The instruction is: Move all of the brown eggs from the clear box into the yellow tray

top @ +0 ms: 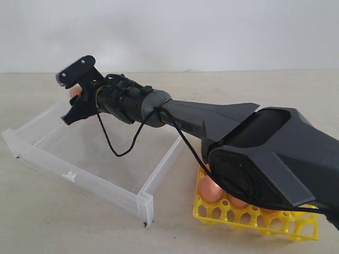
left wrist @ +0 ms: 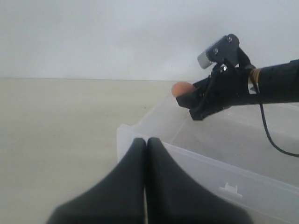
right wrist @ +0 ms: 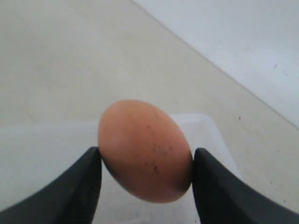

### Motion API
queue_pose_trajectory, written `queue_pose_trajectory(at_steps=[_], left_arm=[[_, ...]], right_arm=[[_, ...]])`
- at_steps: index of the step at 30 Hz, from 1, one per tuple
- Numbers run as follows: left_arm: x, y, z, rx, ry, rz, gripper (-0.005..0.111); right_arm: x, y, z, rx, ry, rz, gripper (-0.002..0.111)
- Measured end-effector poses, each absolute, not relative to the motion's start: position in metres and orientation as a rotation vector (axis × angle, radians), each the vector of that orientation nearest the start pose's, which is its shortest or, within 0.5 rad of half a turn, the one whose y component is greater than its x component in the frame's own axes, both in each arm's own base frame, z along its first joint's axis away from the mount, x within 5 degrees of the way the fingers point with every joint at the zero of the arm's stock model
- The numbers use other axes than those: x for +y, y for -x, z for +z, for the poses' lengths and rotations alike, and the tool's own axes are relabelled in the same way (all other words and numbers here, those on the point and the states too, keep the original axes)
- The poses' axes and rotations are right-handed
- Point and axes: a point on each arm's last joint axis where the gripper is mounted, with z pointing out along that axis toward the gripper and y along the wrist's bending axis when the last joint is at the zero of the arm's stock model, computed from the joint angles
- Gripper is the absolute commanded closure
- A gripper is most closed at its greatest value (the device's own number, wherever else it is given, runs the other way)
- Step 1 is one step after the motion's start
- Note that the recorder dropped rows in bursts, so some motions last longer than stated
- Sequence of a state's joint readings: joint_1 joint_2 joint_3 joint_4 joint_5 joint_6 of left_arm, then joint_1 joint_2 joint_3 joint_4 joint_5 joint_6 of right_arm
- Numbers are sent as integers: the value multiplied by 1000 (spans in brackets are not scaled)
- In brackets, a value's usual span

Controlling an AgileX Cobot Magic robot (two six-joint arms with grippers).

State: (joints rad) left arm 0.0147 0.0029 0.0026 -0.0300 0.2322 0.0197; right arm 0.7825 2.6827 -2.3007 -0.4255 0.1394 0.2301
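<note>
One orange-brown egg sits pinched between the right hand's fingers, long axis seemingly slanted across them, over the far corner of the clear plastic box, with the yellow lattice tray well apart beside that arm's base.

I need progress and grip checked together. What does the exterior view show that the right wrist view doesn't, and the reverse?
Only exterior: the bright yellow plastic lattice tray with brown eggs already seated. Only right wrist: black fingers touching both sides of the held orange-brown oval egg. Both: that egg and the shallow transparent plastic box.
</note>
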Motion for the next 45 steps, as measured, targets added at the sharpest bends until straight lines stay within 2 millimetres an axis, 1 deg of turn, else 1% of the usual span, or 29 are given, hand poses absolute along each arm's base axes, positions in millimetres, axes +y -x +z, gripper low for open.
queue_pose_trajectory(at_steps=[3, 6, 8, 10, 13, 15, 18, 22, 24, 27, 30, 34, 37, 39, 40, 43, 44, 45], left_arm=[[0, -56, 191, 1721, 16, -2, 111], [0, -56, 191, 1721, 16, -2, 111], [0, -56, 191, 1721, 16, -2, 111], [0, -56, 191, 1721, 16, -2, 111], [0, -56, 191, 1721, 16, -2, 111], [0, -56, 191, 1721, 16, -2, 111], [0, -56, 191, 1721, 16, -2, 111], [0, -56, 191, 1721, 16, -2, 111], [0, -56, 191, 1721, 16, -2, 111], [0, -56, 191, 1721, 16, -2, 111], [0, -56, 191, 1721, 16, -2, 111], [0, -56, 191, 1721, 16, -2, 111], [0, -56, 191, 1721, 16, -2, 111], [0, -56, 191, 1721, 16, -2, 111], [0, -56, 191, 1721, 16, -2, 111], [0, -56, 191, 1721, 16, -2, 111], [0, -56, 191, 1721, 16, -2, 111], [0, -56, 191, 1721, 16, -2, 111]], right_arm=[[422, -423, 148, 1838, 818, 379, 108], [416, -418, 159, 1974, 755, 350, 108], [409, -416, 157, 2083, 735, 302, 108], [402, -413, 148, 2197, 747, 227, 108], [395, -407, 139, 2312, 797, 159, 108], [396, -404, 136, 2338, 839, 175, 108], [402, -400, 136, 2341, 890, 303, 108], [408, -394, 130, 2356, 893, 613, 108], [404, -394, 123, 2348, 941, 756, 108], [392, -395, 113, 2381, 995, 903, 108], [384, -395, 113, 2399, 1059, 956, 108], [381, -390, 117, 2409, 1136, 979, 108], [381, -390, 128, 2363, 1164, 962, 108], [382, -392, 142, 2259, 1213, 916, 101], [383, -393, 151, 2201, 1237, 890, 94], [387, -396, 174, 2017, 1280, 784, 67], [389, -397, 179, 1966, 1282, 740, 59], [392, -397, 183, 1923, 1281, 693, 53]])
